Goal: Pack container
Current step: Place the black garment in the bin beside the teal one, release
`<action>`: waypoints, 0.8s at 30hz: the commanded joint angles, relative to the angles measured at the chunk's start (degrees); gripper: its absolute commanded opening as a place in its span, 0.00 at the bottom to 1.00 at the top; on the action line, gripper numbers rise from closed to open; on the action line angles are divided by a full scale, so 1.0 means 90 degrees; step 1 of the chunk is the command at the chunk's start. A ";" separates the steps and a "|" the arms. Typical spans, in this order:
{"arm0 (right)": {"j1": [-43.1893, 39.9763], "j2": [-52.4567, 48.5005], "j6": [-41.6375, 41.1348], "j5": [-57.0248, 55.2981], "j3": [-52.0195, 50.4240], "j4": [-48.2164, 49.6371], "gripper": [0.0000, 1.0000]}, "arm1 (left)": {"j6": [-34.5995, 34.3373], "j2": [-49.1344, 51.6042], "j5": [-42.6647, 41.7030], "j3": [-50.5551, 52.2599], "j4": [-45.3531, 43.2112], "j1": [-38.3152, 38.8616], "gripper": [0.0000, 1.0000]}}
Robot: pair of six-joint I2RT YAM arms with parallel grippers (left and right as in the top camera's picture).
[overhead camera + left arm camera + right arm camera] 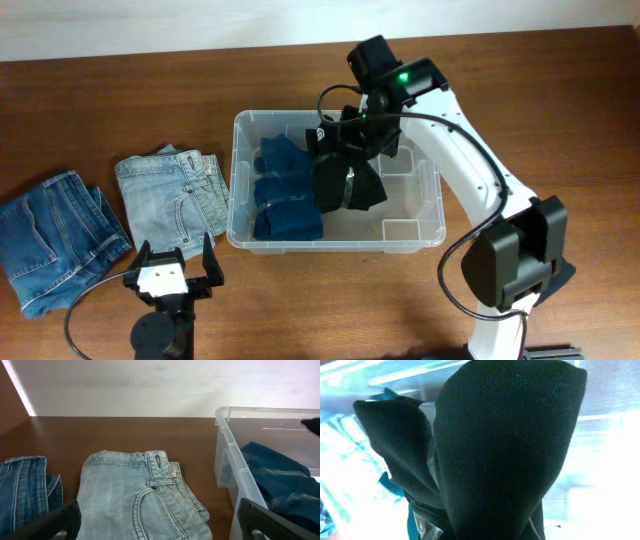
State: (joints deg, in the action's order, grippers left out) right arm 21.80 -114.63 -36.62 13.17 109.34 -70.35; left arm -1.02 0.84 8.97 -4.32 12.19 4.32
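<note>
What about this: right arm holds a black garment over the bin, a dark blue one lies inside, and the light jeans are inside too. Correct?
One slip. The light jeans are not inside the bin; the overhead view shows them on the table beside it. The rest stands: the right jaws hold the black garment over the bin, and the dark blue one lies inside.

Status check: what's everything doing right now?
Left gripper open, empty. Right gripper shut on black garment, hanging over the container; blue garment already inside. Light jeans and dark jeans lie outside; nothing blocking.
</note>
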 commanded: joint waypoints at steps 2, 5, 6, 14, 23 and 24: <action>0.0029 0.0002 -0.0321 -0.0063 -0.0646 0.0444 0.04 | 0.0119 -0.0049 -0.0024 0.0061 -0.0027 -0.0027 0.99; 0.0029 0.0002 -0.0321 -0.0036 -0.1032 0.0748 0.04 | 0.0119 -0.0049 -0.0022 0.0061 -0.0027 -0.0027 0.99; 0.0034 0.0000 -0.0321 -0.0041 -0.1166 0.0860 0.04 | 0.0119 -0.0049 -0.0024 0.0061 -0.0027 -0.0027 0.99; 0.0041 -0.0002 -0.0318 -0.0029 -0.2084 0.1571 0.04 | 0.0119 -0.0049 -0.0024 0.0061 -0.0027 -0.0027 1.00; 0.0131 -0.0007 -0.0289 0.0061 -0.2334 0.1719 0.64 | 0.0119 -0.0049 -0.0022 0.0061 -0.0027 -0.0027 1.00; 0.0136 -0.0007 -0.0240 0.0126 -0.2334 0.1683 0.73 | 0.0119 -0.0049 -0.0022 0.0061 -0.0024 -0.0027 0.99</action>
State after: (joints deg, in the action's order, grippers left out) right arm 21.93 -114.72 -39.00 12.97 88.60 -54.83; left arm -1.02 0.84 8.97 -4.32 12.16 4.32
